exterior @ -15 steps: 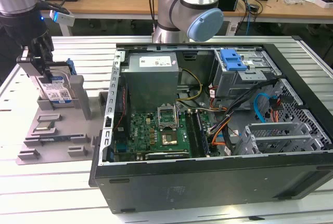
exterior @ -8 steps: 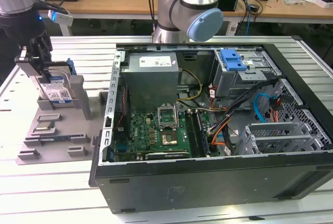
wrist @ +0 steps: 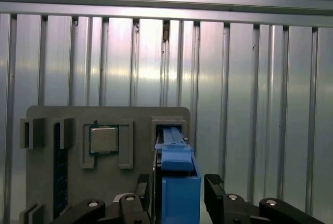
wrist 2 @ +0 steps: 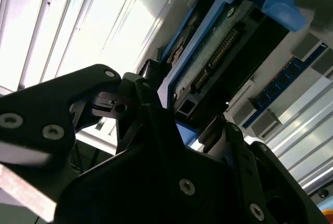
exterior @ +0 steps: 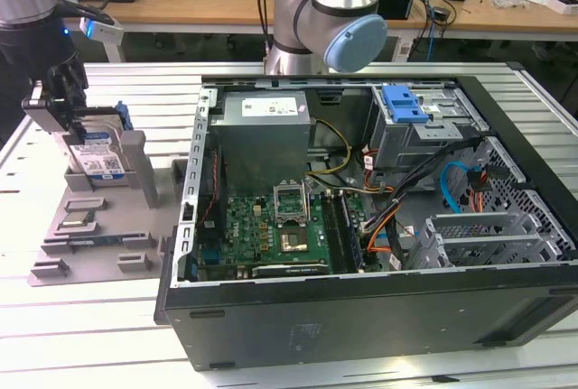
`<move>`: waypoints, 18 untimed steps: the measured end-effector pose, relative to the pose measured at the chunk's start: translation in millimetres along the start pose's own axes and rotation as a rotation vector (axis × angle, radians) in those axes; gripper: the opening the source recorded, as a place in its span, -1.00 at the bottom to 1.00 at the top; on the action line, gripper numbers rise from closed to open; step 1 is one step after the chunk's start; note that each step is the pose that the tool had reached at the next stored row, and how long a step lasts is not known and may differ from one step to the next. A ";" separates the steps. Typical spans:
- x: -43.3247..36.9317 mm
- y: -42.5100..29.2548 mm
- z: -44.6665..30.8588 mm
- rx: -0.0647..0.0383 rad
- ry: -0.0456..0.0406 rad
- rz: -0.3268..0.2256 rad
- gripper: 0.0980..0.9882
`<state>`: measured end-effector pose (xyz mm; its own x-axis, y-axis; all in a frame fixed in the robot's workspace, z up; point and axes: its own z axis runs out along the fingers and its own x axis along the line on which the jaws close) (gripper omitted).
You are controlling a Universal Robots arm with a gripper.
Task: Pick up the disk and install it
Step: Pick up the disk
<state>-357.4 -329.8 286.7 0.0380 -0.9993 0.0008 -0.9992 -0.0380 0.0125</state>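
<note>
Just below the gripper (exterior: 79, 127), exterior view, the disk (exterior: 97, 162) is standing on edge in a grey fixture (exterior: 99, 226); second wrist view, it is sitting between the parted fingers (wrist 2: 143, 88); first wrist view, its top edge is running crosswise to their closing line.

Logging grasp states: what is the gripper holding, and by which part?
Nothing yet. The gripper sits around the blue-framed upper end of the disk, which stands in the grey holder.

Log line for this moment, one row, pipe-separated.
stage: pick | gripper: straddling disk | disk: upright in grey holder, outside computer case | install: not done
</note>
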 end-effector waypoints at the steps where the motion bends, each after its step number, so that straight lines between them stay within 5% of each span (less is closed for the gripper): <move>1: 0.0 0.1 0.0 0.000 0.0000 0.000 -0.04; 4: 0.0 0.2 0.0 0.000 -0.0001 0.000 -0.39; 18: 0.0 0.8 0.0 0.000 0.0000 0.000 -0.39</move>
<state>-358.2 -329.8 286.7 0.0380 -0.9993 0.0008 -0.9992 -0.0380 0.0125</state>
